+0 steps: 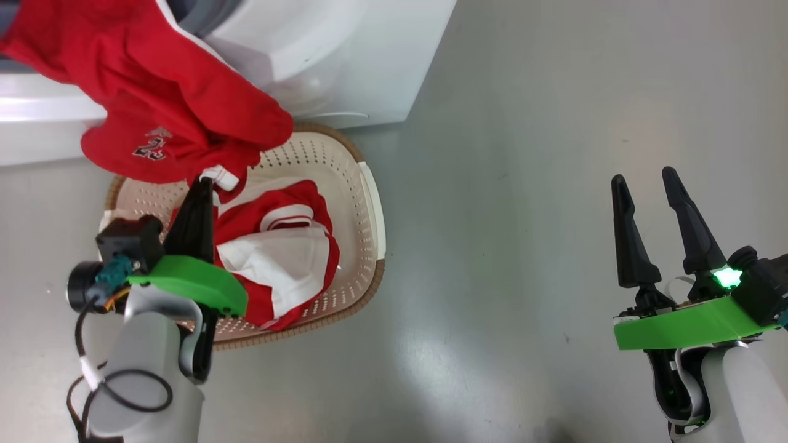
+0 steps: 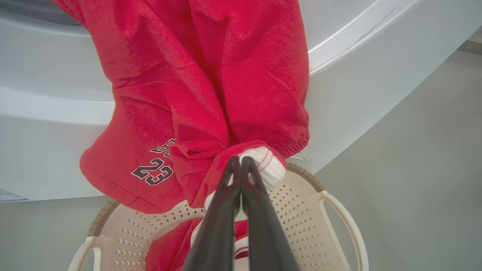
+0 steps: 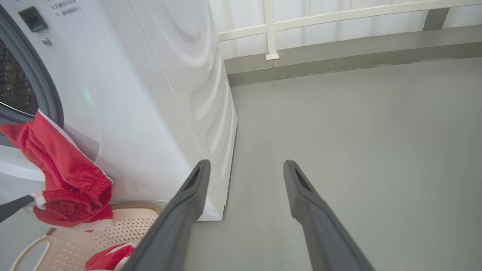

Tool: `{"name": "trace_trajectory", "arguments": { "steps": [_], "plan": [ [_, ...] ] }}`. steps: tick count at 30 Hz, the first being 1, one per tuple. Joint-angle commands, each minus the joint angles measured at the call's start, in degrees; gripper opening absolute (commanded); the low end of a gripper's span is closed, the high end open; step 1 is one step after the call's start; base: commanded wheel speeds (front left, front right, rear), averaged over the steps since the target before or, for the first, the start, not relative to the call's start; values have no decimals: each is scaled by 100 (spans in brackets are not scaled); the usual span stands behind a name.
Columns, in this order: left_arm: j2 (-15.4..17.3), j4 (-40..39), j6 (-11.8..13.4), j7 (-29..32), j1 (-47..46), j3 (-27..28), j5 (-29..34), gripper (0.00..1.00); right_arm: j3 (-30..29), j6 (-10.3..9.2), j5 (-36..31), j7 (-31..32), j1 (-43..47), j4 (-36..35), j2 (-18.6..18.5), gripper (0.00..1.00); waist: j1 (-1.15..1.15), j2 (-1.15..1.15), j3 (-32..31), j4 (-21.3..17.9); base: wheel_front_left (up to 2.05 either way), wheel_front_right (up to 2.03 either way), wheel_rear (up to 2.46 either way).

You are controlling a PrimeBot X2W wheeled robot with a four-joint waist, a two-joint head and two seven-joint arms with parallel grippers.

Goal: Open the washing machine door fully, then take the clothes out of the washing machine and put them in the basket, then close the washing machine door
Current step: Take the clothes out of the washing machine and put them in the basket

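Two red pieces matter here, and the one in play is the red garment (image 1: pixel 184 104) (image 2: pixel 211 94) (image 3: pixel 64 177) printed with a 23. The left pincer (image 1: pixel 203 184) (image 2: pixel 241 162) is clenched on its white-trimmed hem, fingers pressed together with cloth bunched between them. This garment stretches as one long drape, its upper end caught over the grey rubber ring (image 3: pixel 41 82) at the mouth of the washing machine (image 1: pixel 345 55) (image 3: pixel 150 94) and its lower end at the pincer, so its long axis runs from the drum (image 3: pixel 15 86) out and down toward the robot. Directly under the gripped hem stands the basket (image 1: pixel 369 203) (image 2: pixel 339 210) (image 3: pixel 131 226), touching or just beside the foot of the machine. A second garment (image 1: pixel 283 258), red with white panels, lies crumpled inside it. By my reading, the coming move turns on that vertical line-up: the hem hangs over the basket's far half, so the cloth must come clear of the drum mouth and toward the robot before letting go, or the trailing end may snag on the ring or spill over the rim. The right pincer (image 1: pixel 643 178) (image 3: pixel 244 165) is released, fingers spread wide, well apart to the right over bare floor (image 1: pixel 523 184), so the left arm is plainly the nearer. That floor is smooth, grey and faintly glossy, with a pale railed wall (image 3: pixel 271 30) beyond.
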Motion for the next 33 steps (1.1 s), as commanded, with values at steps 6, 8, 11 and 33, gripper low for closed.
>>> {"name": "trace_trajectory", "arguments": {
  "steps": [6, 8, 11, 33],
  "plan": [
    [115, 642, -32, -29, -452, 288, 274, 0, 137, 36, 13, -36, -104, -165, 7, 100, 0, 0, 340, -41, 0, 0, 0],
    [114, 811, -13, -29, -588, 306, 333, 0, 138, 36, 15, -36, -138, -172, 10, 100, 0, 0, 413, -31, 0, 0, 0],
    [121, 1042, -11, -29, -798, 346, 395, 0, 148, 36, 20, -36, -194, -174, 12, 100, 0, 0, 513, -29, 0, 0, 0],
    [114, 678, -16, -29, -741, 484, 91, 100, 126, 36, -12, -36, -238, -135, 18, 100, 0, 0, 460, 64, 0, 0, 0]
  ]
}}
